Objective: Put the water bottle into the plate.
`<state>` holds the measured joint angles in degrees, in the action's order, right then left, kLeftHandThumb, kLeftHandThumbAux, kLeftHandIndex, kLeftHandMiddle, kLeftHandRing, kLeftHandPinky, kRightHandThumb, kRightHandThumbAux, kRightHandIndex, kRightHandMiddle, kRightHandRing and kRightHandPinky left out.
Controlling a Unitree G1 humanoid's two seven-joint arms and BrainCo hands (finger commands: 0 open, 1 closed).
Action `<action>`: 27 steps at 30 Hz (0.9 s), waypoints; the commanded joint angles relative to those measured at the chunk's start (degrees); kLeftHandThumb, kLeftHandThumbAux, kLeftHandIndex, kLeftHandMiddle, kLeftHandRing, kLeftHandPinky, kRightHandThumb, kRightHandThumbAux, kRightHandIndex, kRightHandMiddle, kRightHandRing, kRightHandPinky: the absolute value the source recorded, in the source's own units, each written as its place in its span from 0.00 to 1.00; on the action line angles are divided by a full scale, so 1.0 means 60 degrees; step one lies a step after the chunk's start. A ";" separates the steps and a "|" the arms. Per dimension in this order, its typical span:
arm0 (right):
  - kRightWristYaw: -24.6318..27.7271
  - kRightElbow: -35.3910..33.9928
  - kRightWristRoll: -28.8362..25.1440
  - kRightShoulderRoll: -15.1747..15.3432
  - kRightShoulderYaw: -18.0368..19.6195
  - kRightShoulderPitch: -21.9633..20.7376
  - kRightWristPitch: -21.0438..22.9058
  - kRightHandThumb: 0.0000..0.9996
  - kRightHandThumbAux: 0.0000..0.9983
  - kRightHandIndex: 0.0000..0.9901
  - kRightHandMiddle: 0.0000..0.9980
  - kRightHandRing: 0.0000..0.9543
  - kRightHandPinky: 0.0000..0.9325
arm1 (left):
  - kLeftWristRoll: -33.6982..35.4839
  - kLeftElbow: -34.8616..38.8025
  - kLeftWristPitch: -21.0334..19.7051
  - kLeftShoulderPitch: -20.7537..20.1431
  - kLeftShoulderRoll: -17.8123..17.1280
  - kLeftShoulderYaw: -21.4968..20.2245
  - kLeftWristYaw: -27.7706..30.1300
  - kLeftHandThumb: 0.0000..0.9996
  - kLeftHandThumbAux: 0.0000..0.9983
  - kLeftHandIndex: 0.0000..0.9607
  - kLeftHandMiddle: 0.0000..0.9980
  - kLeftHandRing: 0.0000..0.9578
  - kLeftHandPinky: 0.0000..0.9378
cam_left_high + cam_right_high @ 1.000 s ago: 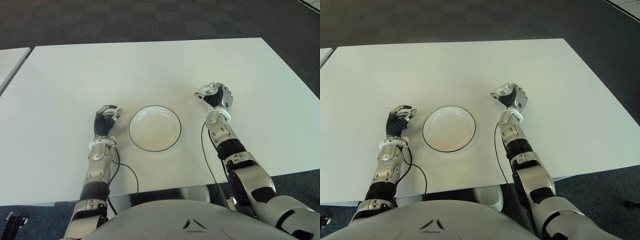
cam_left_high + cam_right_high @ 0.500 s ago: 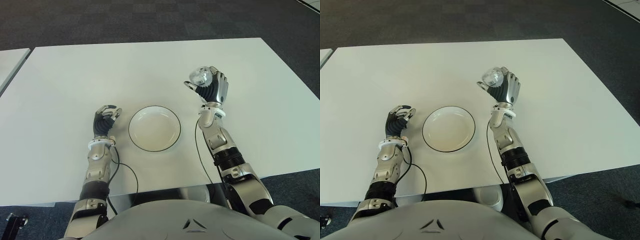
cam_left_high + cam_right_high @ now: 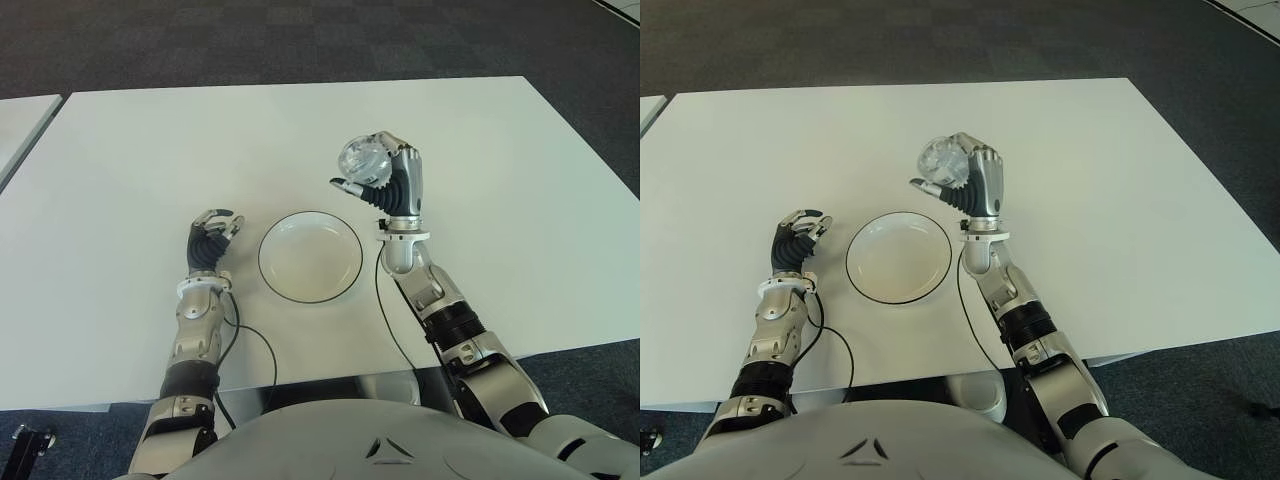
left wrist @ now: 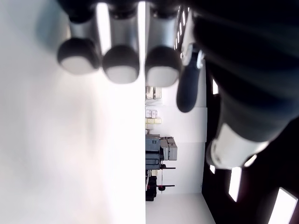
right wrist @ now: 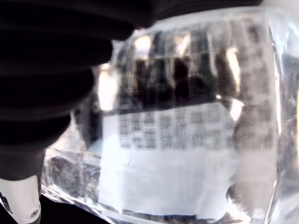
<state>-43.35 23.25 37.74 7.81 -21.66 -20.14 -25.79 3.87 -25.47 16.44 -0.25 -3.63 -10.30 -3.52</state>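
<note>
Head view, left to right: my left hand [image 3: 212, 240] shows over the white table [image 3: 120, 160], just left of the plate [image 3: 310, 256]. Fingers are curled in and hold nothing; its wrist view shows three bent fingertips [image 4: 120, 64] over bare tabletop. I can't tell whether the hand touches the surface. A black cable [image 3: 255, 350] loops from that wrist back toward the near table edge.

Plate is white with a thin dark rim, flat on the table and holding nothing, between my two hands.

My right hand [image 3: 392, 186] is raised above the table, just past the plate's right edge and on its far side, forearm angled up from the near edge. Fingers are wrapped around the water bottle [image 3: 363, 158], thumb on the plate side. The bottle is clear plastic. From the head camera I mostly see one rounded end poking out of the top of the fist, tilted toward the plate. The right wrist view is filled with the crinkled clear body and a white printed label [image 5: 187, 154], with my dark fingers [image 5: 46, 74] pressed against it. Print is unreadable.

Bottle is in the air in my right hand, not in the plate.
</note>
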 commanded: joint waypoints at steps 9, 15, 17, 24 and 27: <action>0.0763 0.0694 0.0838 0.0504 -0.0849 -0.0472 -0.1956 0.75 0.71 0.45 0.92 0.96 0.97 | -0.0129 -0.0189 -0.0411 0.0275 0.0093 0.0048 -0.0160 0.70 0.72 0.46 0.92 0.94 0.95; 0.2325 0.0579 0.0699 0.0807 -0.1224 -0.0419 -0.2171 0.75 0.71 0.45 0.90 0.95 0.97 | -0.0118 -0.0129 -0.0490 0.0293 0.0075 0.0047 -0.0133 0.70 0.72 0.46 0.92 0.94 0.94; 0.2755 0.0542 0.0586 0.0827 -0.1262 -0.0402 -0.2164 0.75 0.71 0.45 0.90 0.95 0.97 | -0.0109 -0.0127 -0.0497 0.0292 0.0081 0.0044 -0.0129 0.70 0.72 0.46 0.92 0.94 0.94; 0.4975 0.0147 0.0701 0.0886 -0.1656 -0.0207 -0.1120 0.75 0.71 0.45 0.89 0.94 0.96 | -0.0263 0.0101 -0.0584 0.0341 0.0096 0.0092 -0.0300 0.70 0.72 0.46 0.92 0.95 0.95; 0.5977 -0.0267 0.0724 0.0959 -0.1723 -0.0097 -0.0494 0.74 0.71 0.45 0.89 0.94 0.96 | -0.0318 0.0208 -0.0665 0.0370 0.0099 0.0123 -0.0347 0.70 0.72 0.46 0.92 0.95 0.95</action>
<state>-12.29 24.09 41.99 13.12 -31.50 -21.20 -32.13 2.63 -23.68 14.84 0.46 -3.56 -10.04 -4.90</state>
